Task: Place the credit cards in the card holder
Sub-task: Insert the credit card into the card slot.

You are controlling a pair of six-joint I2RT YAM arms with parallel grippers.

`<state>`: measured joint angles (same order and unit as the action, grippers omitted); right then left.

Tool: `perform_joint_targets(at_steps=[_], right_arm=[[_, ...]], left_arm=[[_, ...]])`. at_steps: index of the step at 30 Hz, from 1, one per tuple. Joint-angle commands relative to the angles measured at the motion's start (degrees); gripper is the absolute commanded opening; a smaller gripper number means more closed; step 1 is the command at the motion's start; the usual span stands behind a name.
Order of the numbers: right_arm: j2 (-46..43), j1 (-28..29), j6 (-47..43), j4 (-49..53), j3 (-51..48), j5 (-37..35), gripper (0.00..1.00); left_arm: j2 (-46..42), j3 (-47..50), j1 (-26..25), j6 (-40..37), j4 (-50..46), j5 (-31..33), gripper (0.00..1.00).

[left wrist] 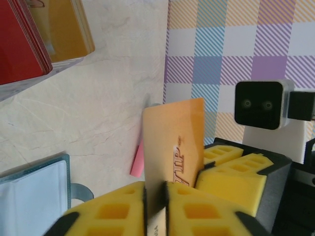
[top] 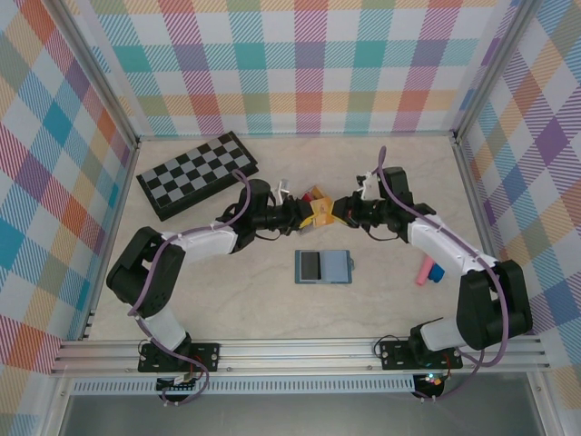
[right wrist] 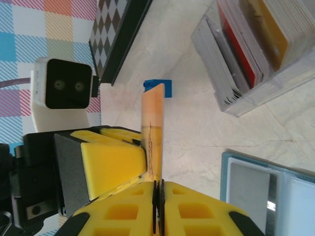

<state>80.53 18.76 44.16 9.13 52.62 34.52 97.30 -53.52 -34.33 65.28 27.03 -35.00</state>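
Observation:
Both arms meet over the middle of the table with an orange credit card [top: 320, 212] marked VIP between them. My left gripper [left wrist: 156, 184] is shut on one end of this card [left wrist: 174, 132], and the right gripper's yellow fingers [left wrist: 231, 164] hold its far end. Seen edge-on, the card [right wrist: 152, 123] runs into my right gripper [right wrist: 158, 183], whose pads are shut on it, with the left gripper's fingers [right wrist: 110, 160] beside. The card holder [right wrist: 256, 93] stands just behind the grippers [top: 313, 193] with red and yellow cards upright in it. A pink stick [top: 424, 270] lies flat at the right.
A blue-grey wallet [top: 324, 266] lies open in front of the grippers. The chessboard [top: 198, 173] sits at the back left. A small blue cube [right wrist: 158, 87] rests on the table beyond the held card. Another blue piece [top: 437, 272] touches the pink stick.

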Motion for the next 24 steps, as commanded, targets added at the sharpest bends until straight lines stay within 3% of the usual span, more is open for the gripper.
perform_joint_targets(at_steps=[1,3,7,11,15,24], right_arm=[[0.58,0.21,-0.31,0.62,-1.35,0.65,0.15],[0.93,0.39,-0.87,1.77,-1.94,0.17,0.19],[0.87,3.2,-6.44,8.8,-1.48,-4.6,0.33],[4.64,10.18,-11.08,19.56,2.65,-15.76,0.34],[7.76,13.36,-10.04,21.5,2.62,-21.86,0.35],[8.59,11.47,-10.12,24.12,0.0,-31.45,0.34]], left_arm=[[-2.75,1.63,-0.21,-1.22,-0.33,0.42,0.05],[-3.87,2.26,-0.22,-2.65,-2.93,1.02,0.0],[-7.35,3.82,-0.3,-9.21,-15.26,4.95,0.0],[-9.83,5.52,-0.82,-14.03,-24.23,8.6,0.0],[-9.63,6.12,-2.48,-15.0,-25.5,8.99,0.0],[-5.08,4.51,-6.07,-15.31,-24.83,10.09,0.0]])
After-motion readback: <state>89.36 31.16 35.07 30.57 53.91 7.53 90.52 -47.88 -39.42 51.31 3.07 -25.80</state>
